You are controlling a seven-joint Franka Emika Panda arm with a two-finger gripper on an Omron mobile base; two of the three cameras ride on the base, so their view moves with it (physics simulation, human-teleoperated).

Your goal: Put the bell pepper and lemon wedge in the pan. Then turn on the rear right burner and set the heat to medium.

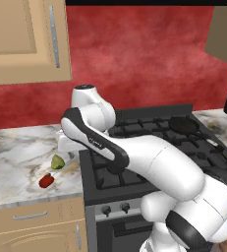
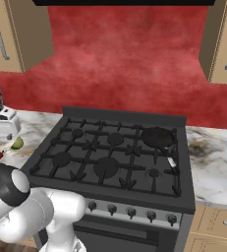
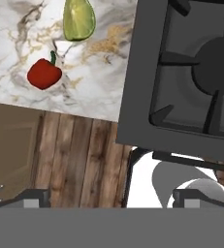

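Hand view: gripper (image 3: 108,198) spread wide, holding nothing; pepper (image 3: 44,74) at ten o'clock, lemon wedge (image 3: 78,20) just beyond. Best centre over the pepper, then descend.

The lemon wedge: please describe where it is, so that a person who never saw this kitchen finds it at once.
Look at the marble counter left of the black stove. Two small things lie there near the stove's edge; the lemon wedge is the yellow-green one, farther back than the red bell pepper.
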